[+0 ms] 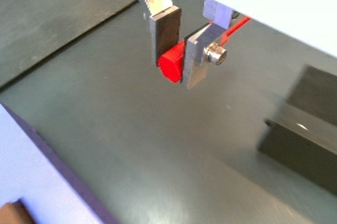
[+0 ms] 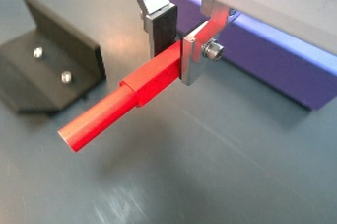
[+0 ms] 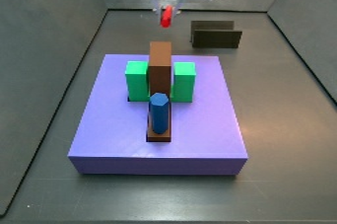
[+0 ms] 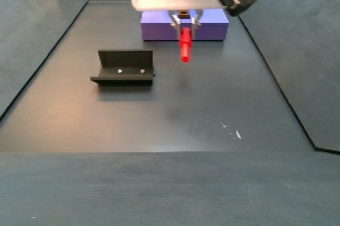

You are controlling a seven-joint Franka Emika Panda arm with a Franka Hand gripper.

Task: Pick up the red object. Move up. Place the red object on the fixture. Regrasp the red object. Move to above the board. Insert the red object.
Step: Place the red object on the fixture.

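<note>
Pinching the red object at one end, clear of the floor between the board and the fixture, the gripper seems at the move-up step; next it must carry the peg sideways and set it on the fixture.

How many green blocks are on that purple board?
2. One green block stands on the board on one side of the brown bar, the other green block on its far side. The gripper holds the red object behind them, above the floor.
</note>
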